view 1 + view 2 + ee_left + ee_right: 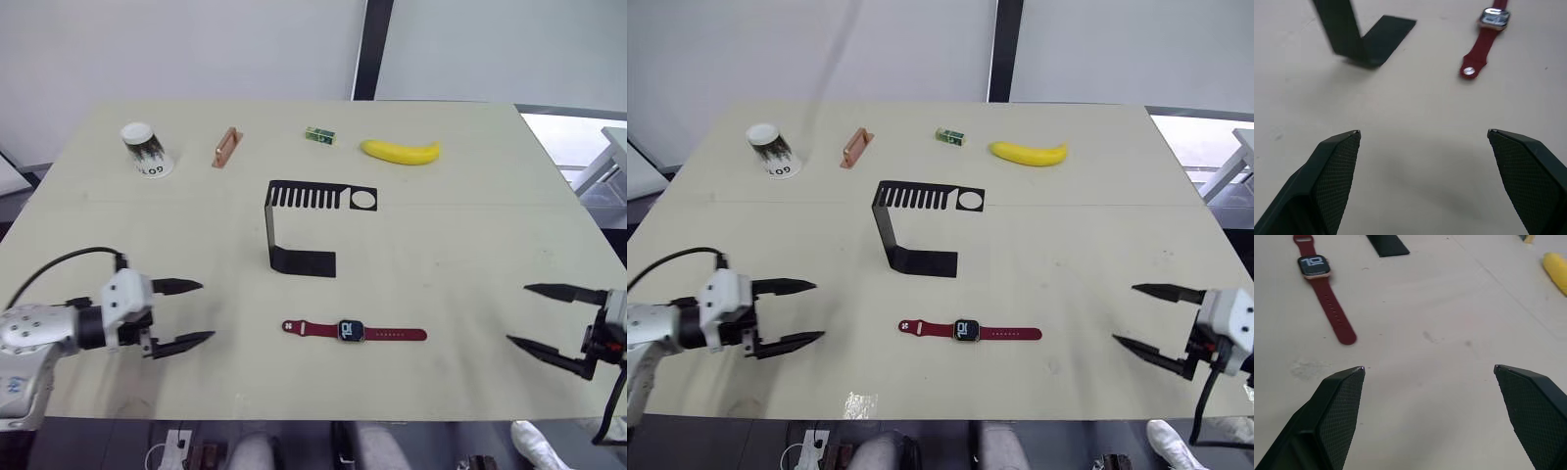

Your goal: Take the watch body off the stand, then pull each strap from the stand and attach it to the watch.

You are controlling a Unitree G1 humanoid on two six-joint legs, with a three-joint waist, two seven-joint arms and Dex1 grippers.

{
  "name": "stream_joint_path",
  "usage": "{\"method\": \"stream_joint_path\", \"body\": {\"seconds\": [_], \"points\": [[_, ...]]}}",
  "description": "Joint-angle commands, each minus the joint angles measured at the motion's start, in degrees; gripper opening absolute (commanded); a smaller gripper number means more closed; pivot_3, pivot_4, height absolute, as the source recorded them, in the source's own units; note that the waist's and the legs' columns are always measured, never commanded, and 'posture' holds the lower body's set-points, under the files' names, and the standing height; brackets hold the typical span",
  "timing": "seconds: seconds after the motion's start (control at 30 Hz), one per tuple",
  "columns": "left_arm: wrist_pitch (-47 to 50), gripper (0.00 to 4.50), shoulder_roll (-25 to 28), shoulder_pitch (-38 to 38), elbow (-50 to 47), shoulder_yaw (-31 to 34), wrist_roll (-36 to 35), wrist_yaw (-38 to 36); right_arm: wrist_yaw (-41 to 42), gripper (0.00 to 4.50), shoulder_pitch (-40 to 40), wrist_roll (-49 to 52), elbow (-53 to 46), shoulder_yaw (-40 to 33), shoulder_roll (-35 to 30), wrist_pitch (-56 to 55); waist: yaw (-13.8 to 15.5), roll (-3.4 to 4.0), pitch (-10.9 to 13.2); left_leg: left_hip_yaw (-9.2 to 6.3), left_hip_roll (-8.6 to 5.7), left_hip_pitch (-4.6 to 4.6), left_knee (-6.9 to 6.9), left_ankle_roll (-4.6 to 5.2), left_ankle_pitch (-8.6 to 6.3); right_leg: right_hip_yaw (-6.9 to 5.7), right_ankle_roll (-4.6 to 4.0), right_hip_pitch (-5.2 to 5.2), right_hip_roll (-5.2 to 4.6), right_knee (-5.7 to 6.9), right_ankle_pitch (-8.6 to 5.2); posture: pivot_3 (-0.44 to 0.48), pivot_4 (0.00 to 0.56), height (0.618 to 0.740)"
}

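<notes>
The watch body (351, 331) lies flat on the table in front of the black stand (306, 223), its screen lit. Both dark red straps join it: one (309, 328) runs toward my left side, the other (397, 334), with small holes, toward my right. The stand's slotted top and round hole carry nothing. My left gripper (188, 313) hovers open near the table's front left, well clear of the watch. My right gripper (524, 315) is open at the front right, also apart from it. The watch also appears in the left wrist view (1493, 18) and the right wrist view (1313, 265).
Along the far side of the table (470, 245) sit a paper cup (146, 150), an orange-brown handle piece (226, 148), a small green box (320, 135) and a banana (401, 151). The front edge runs just below both grippers.
</notes>
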Motion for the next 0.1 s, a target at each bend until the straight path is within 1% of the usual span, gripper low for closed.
{"method": "stream_joint_path", "body": {"seconds": [0.03,0.1], "points": [[-4.73,4.47,0.86,0.88,2.98,3.54,1.03,-0.42,1.40,4.50,-2.94,-0.76,3.82,-0.32,-0.93,-1.82,0.01,0.00,0.00,0.00,0.00,0.00,0.00,-0.01,-0.01,-0.01,0.00,0.00,0.00,-0.01,0.00,0.000,0.150,0.738],[-7.66,4.47,0.02,-0.80,5.17,4.49,1.58,1.64,1.20,4.50,-5.07,-1.11,6.37,0.17,-0.29,-2.59,0.03,0.00,0.01,0.00,0.00,-0.05,-0.03,-0.01,0.00,-0.03,0.00,-0.02,0.00,-0.04,0.00,0.000,0.150,0.738]]}}
